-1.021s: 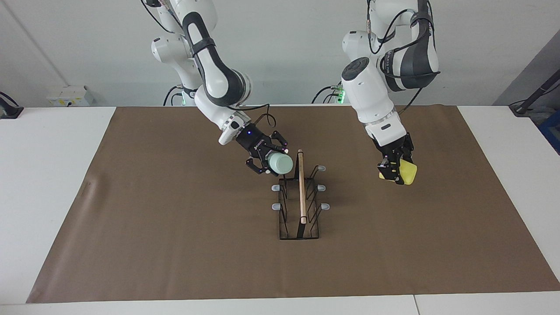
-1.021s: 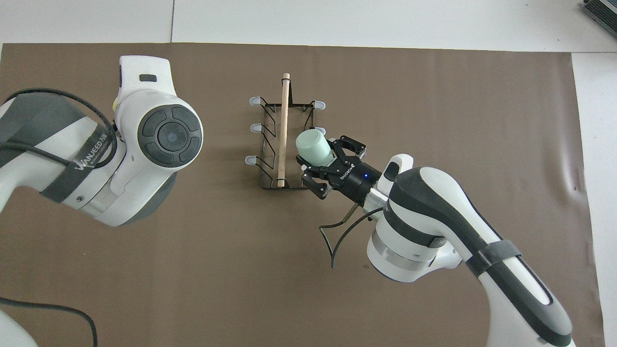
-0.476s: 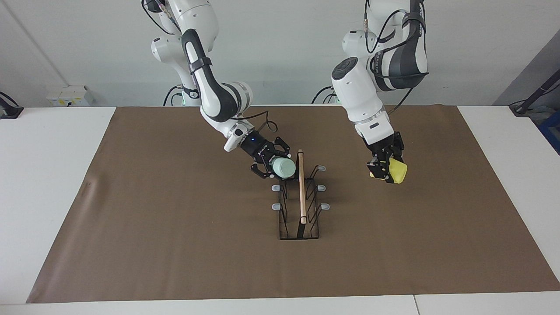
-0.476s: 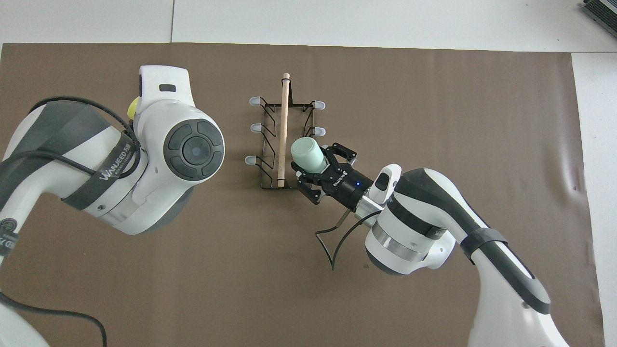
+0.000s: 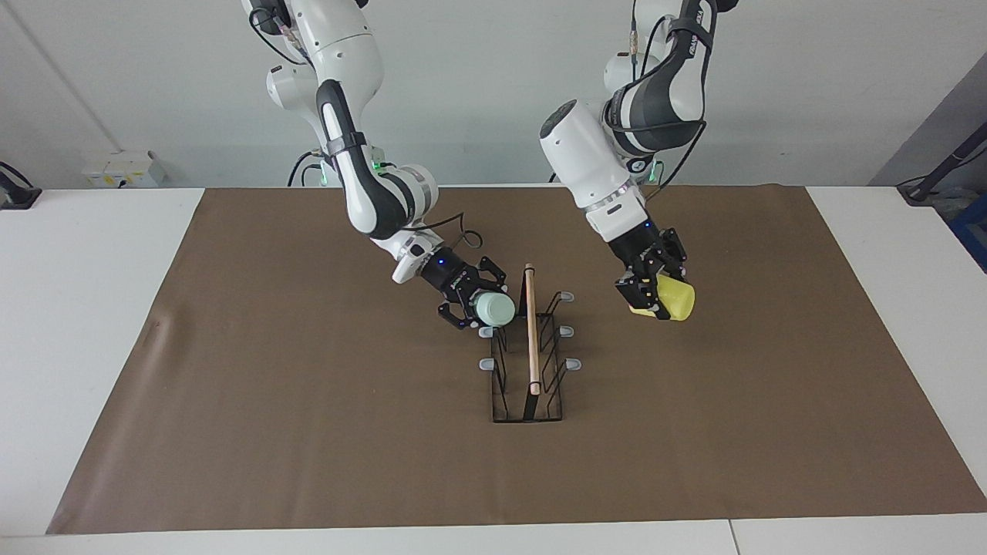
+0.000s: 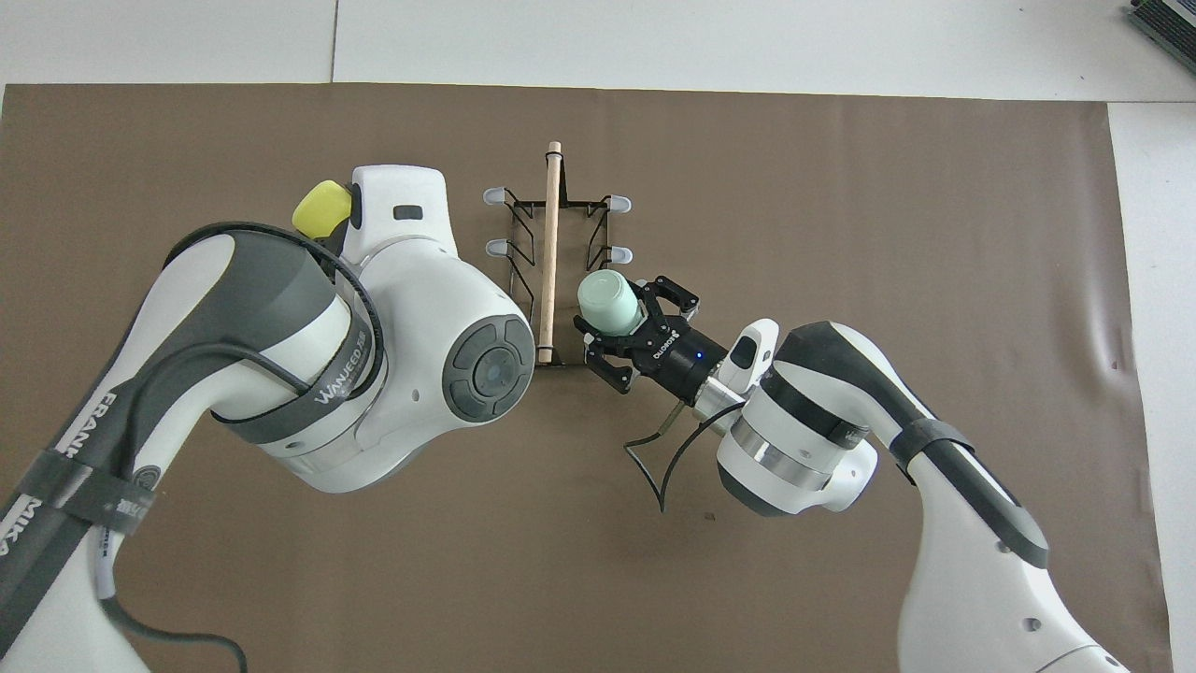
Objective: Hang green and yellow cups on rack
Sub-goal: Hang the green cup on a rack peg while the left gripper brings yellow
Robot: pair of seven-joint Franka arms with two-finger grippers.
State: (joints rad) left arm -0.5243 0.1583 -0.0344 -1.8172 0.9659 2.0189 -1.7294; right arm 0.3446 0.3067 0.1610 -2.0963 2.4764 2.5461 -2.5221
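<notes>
The black wire rack (image 5: 531,347) (image 6: 549,243) with a wooden rod stands mid-mat. The pale green cup (image 5: 494,309) (image 6: 608,303) is tilted at the tip of my right gripper (image 5: 476,299) (image 6: 632,327). It hangs just over the grey-tipped prong nearest the robots on the right arm's side of the rack. Whether it rests on that prong is unclear. My left gripper (image 5: 652,290) is shut on the yellow cup (image 5: 673,300) (image 6: 321,207) and holds it tilted above the mat beside the rack, toward the left arm's end. From overhead the left arm hides its gripper.
A brown mat (image 5: 308,432) covers most of the white table (image 5: 92,308). A grey box (image 5: 123,168) sits by the wall at the right arm's end. In the overhead view the left arm's big elbow (image 6: 374,374) covers part of the rack's near end.
The left arm has swung the yellow cup closer to the rack and tilted it. The right gripper has brought the green cup down to the prong nearest the robots.
</notes>
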